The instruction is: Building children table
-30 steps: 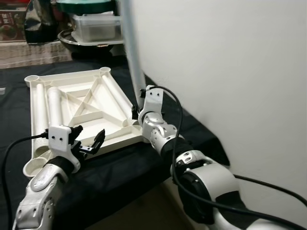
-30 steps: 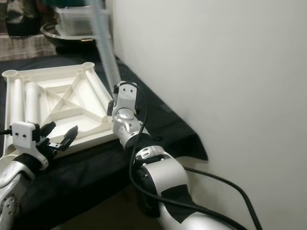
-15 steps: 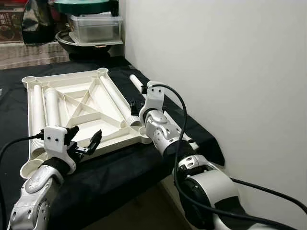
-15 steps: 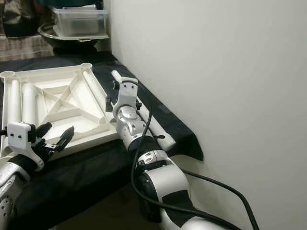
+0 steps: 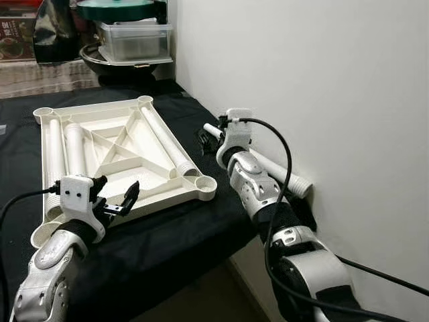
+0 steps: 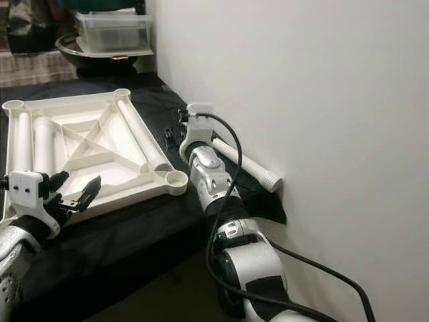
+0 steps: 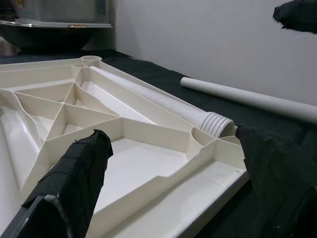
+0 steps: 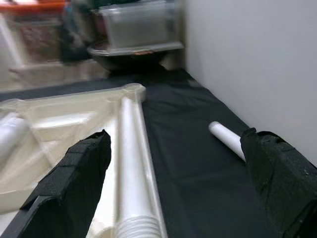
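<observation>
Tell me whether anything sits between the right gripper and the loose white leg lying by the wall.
Nothing visible does. The right gripper hovers open over bare black cloth, with the loose white leg just beside it along the wall.

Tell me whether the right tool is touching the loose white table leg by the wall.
Apart. In the right wrist view, the open right tool shows black cloth between its fingers and the table leg, which lies free.

A cream plastic tabletop (image 5: 124, 151) lies upside down on the black surface, its ribbed underside up, with round sockets at the corners. Three white tube legs lie in it: two along its left edge (image 5: 66, 151), one along its right edge (image 5: 166, 139). A fourth leg (image 5: 285, 176) lies right of it, beside the wall.
</observation>
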